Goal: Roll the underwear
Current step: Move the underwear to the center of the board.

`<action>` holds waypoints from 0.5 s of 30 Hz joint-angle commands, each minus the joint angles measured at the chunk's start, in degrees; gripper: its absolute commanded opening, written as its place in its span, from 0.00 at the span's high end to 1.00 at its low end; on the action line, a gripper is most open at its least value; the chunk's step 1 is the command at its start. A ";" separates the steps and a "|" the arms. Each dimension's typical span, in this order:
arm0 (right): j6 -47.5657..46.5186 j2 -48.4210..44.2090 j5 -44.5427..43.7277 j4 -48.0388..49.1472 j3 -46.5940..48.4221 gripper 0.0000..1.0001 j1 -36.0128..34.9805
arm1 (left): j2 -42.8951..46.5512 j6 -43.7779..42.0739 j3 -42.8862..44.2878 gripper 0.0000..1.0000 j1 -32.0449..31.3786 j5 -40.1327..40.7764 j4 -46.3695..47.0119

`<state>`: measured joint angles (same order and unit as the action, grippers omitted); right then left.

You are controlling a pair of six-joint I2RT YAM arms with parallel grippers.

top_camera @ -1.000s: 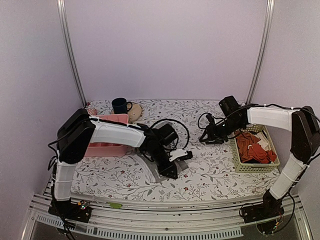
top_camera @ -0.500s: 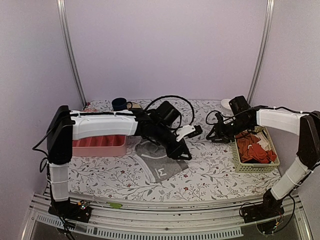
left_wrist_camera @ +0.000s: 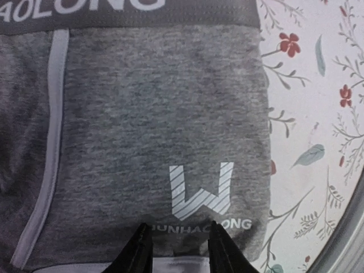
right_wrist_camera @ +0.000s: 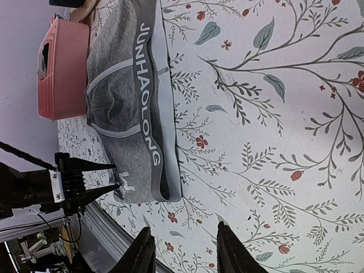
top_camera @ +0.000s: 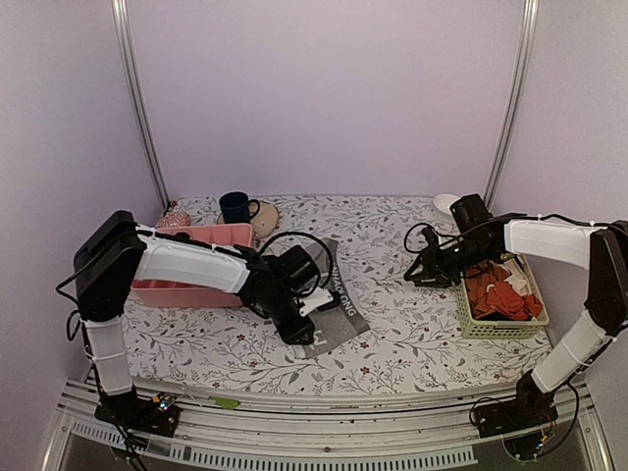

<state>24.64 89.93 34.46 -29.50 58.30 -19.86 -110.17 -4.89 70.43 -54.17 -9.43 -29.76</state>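
Note:
The underwear [top_camera: 343, 302] lies spread flat on the flowered tablecloth, grey with a darker lettered waistband. In the left wrist view the underwear [left_wrist_camera: 153, 119] fills the frame, with a white W logo and a pale leg hem at the bottom. My left gripper [left_wrist_camera: 177, 247] hovers open at that near hem, a stretch of cloth showing between its fingers [left_wrist_camera: 139, 253], nothing pinched. From above, the left gripper [top_camera: 306, 332] sits at the garment's near end. My right gripper [right_wrist_camera: 183, 250] stands open over bare tablecloth, off to the right of the underwear [right_wrist_camera: 122, 114]. From above, the right gripper [top_camera: 415, 278] is apart from the garment.
A pink bin [top_camera: 201, 267] stands left of the underwear, with a dark mug [top_camera: 235, 207] and a tan object [top_camera: 265, 218] behind it. A woven basket [top_camera: 461, 312] holding orange-red garments sits at the right. The metal rail [top_camera: 314, 407] runs along the table's near edge.
The left gripper was farther right over the cloth; now it is down at the near hem with its jaws apart and the underwear lies flat. The right gripper shifted slightly right.

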 commanded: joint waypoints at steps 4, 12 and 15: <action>-0.18 -3.56 0.32 0.22 -1.75 0.62 0.22 | -13.32 -5.42 12.09 0.71 -11.10 -7.85 -3.58; -0.11 -2.84 0.94 0.06 -1.52 0.62 0.93 | -22.01 1.04 41.87 0.70 -12.77 -25.70 -2.05; 0.05 -3.71 0.69 0.12 -2.46 0.62 0.93 | -9.57 5.90 26.29 0.64 -8.25 -23.84 10.18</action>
<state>24.64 87.61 34.74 -29.50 57.30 -19.22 -133.47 -5.52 107.83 -69.73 -29.17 -30.11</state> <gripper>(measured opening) 0.378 0.325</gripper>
